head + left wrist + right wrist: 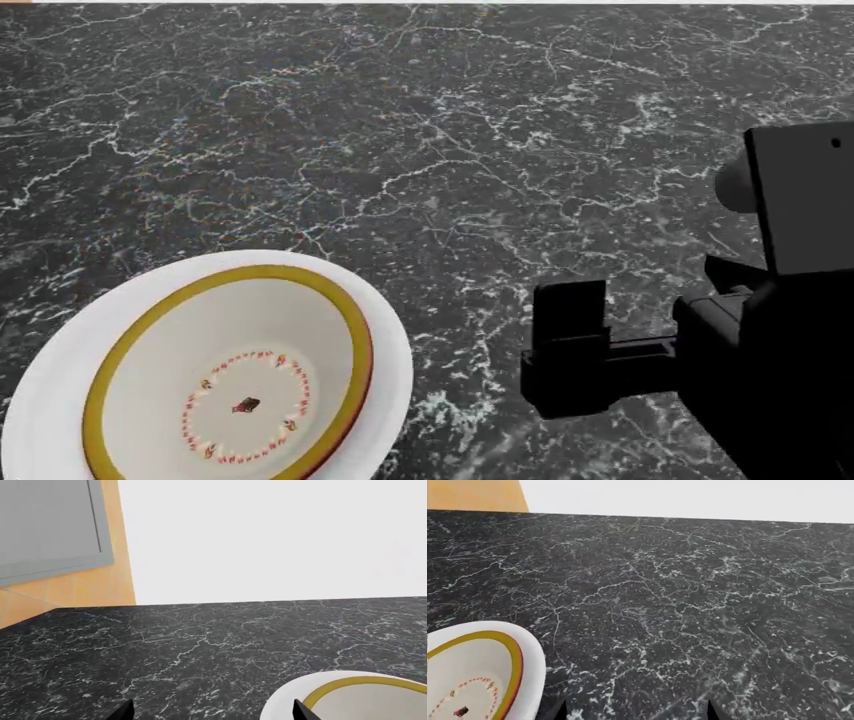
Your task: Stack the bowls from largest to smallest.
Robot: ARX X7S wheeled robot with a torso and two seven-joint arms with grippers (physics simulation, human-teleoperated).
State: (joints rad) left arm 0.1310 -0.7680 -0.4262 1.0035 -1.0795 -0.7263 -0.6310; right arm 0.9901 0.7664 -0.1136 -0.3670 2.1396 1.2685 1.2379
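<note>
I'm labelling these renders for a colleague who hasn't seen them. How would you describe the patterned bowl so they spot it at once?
On the black marble countertop, look near the head view's lower left, where a large white bowl sits. Nested inside it is the cream bowl. Its yellow-red rim and the ring of red dots around its centre set it apart from the plain white one holding it.

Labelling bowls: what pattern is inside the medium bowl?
A ring of red dots around a dark centre mark in the cream bowl, best in the head view.
</note>
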